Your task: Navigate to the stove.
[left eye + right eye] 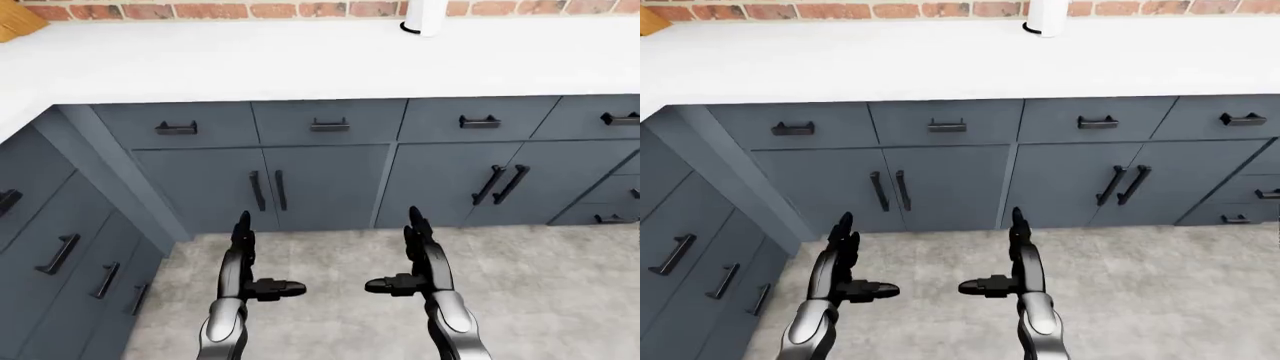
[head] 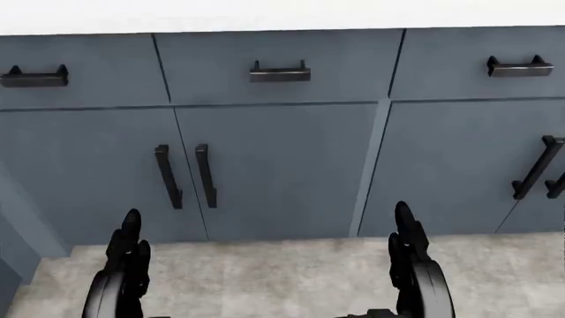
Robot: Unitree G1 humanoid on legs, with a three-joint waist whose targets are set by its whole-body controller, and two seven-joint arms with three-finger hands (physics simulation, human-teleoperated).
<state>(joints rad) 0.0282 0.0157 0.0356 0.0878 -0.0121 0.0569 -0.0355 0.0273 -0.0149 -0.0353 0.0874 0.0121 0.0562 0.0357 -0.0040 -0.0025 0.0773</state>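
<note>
No stove shows in any view. My left hand (image 1: 248, 251) and right hand (image 1: 408, 247) are held out low over the grey floor (image 1: 540, 285), fingers straight up and thumbs turned inward. Both are open and hold nothing. They stand a short way before the blue-grey cabinets (image 1: 320, 180) under a white counter (image 1: 300, 60).
The counter runs across the top of the eye views and turns down the left side, with more cabinets (image 1: 60, 247) there. A white cylinder (image 1: 425, 19) stands on the counter by the brick wall (image 1: 200, 10). A tan object (image 1: 18, 21) lies at the top left corner.
</note>
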